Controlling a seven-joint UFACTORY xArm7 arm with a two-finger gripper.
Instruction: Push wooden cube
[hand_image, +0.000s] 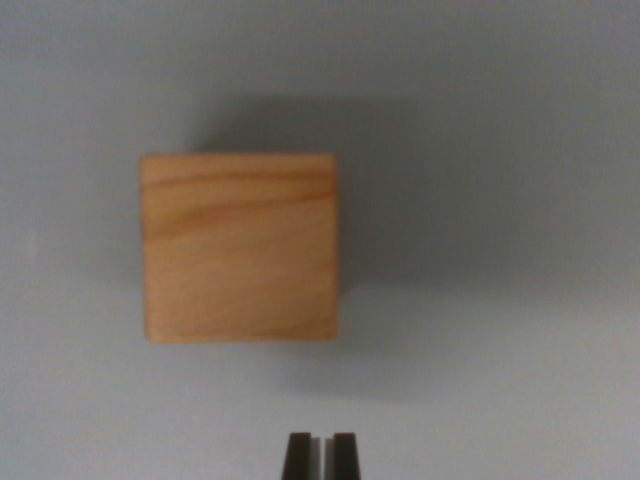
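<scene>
From the wrist view I'm looking almost straight down on a cube (240, 248) of pale wood, its grain running in soft bands across the top face. It sits on a plain grey tabletop (520, 120), a little to the wrist view's left of centre, with a soft shadow spreading off to its upper right. Nothing else is on the surface as far as this view reaches.

At the bottom edge, the two dark tips of the pincer (321, 455) poke into view. They stand close together with only a thin pale sliver between them, so I'd call it clenched on nothing (or as near to closed as makes no difference). It holds no object. The tips lie below the cube in the picture, slightly to the wrist view's right of the cube's middle, and a clear strip of bare tabletop separates them from the cube's near side. No contact, then.

As for progress, my reading is that the push itself has not begun: the cube sits square and there is a gap between it and the tips. The closed tips look set up as a blunt pusher. What seems left is to close that gap, meet the near face, and drive the cube forward across the surface. How high the tips ride above the tabletop I cannot tell from this angle
</scene>
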